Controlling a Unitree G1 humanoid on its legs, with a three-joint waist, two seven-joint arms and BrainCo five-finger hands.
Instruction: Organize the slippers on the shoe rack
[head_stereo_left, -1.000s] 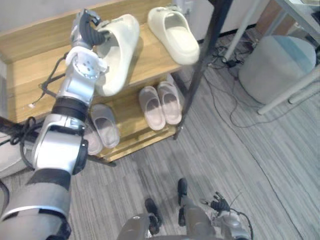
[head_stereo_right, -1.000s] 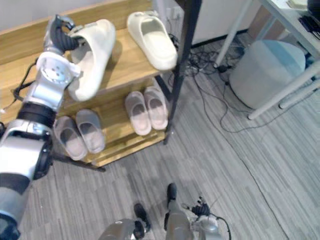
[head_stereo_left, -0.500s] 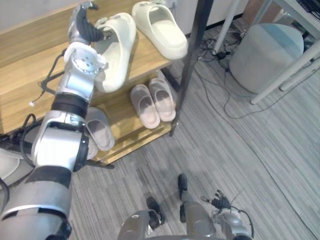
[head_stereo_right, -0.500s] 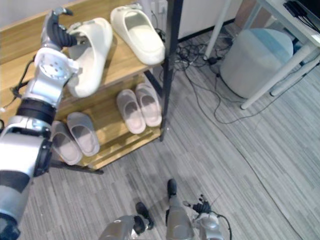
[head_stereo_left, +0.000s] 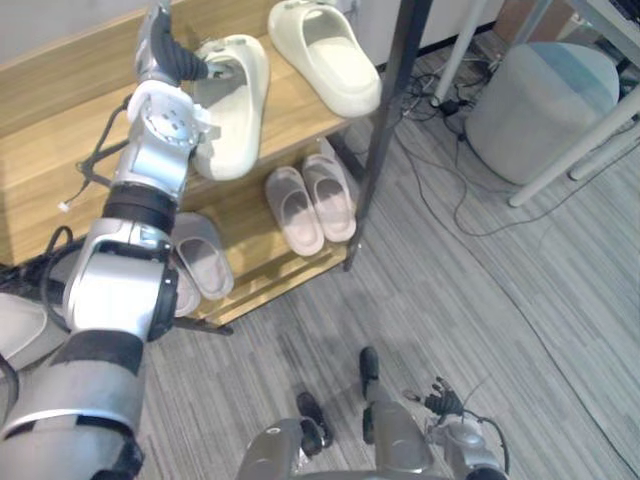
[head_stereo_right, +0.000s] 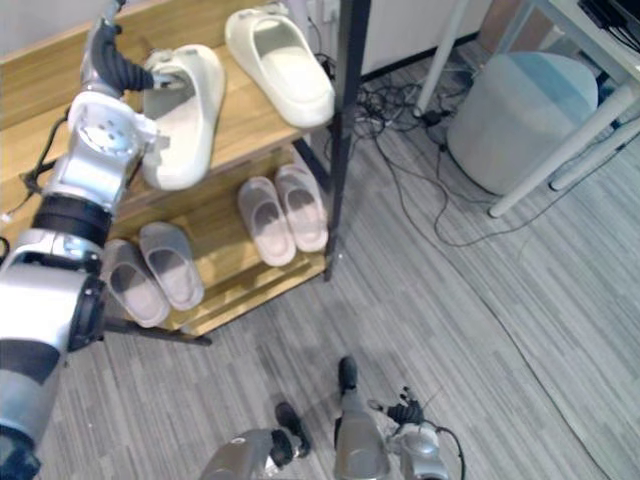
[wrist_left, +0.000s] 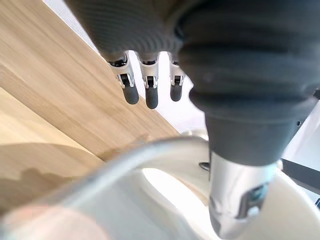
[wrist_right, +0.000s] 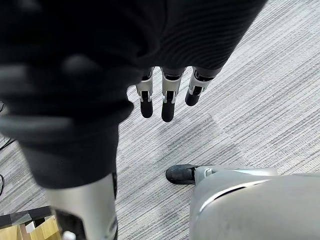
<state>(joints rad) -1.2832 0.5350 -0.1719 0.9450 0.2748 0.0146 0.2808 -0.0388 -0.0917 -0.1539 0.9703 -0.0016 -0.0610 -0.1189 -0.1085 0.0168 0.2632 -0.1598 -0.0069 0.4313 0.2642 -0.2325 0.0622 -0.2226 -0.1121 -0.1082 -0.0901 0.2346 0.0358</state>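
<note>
A cream slipper (head_stereo_left: 228, 105) lies flat on the top shelf of the wooden shoe rack (head_stereo_left: 60, 130), toe toward me. My left hand (head_stereo_left: 168, 52) is at its far end, open, fingers (wrist_left: 150, 95) straight above the shelf and thumb (wrist_left: 235, 200) reaching over the slipper's rim (wrist_left: 150, 150). The matching cream slipper (head_stereo_left: 325, 55) rests to its right on the same shelf. On the lower shelf sit a pinkish pair (head_stereo_left: 310, 205) and a grey pair (head_stereo_left: 195, 265). My right hand (wrist_right: 167, 95) hangs open over the floor, low by my side.
A black upright post (head_stereo_left: 385, 150) marks the rack's right front corner. To the right stand a round grey stool (head_stereo_left: 540, 110) and white table legs (head_stereo_left: 570, 165), with cables (head_stereo_left: 450, 100) on the grey carpet.
My left hand's fingers have straightened off the cream slipper, which has gone from tilted on its side to lying flat on the shelf. The camera shifted slightly.
</note>
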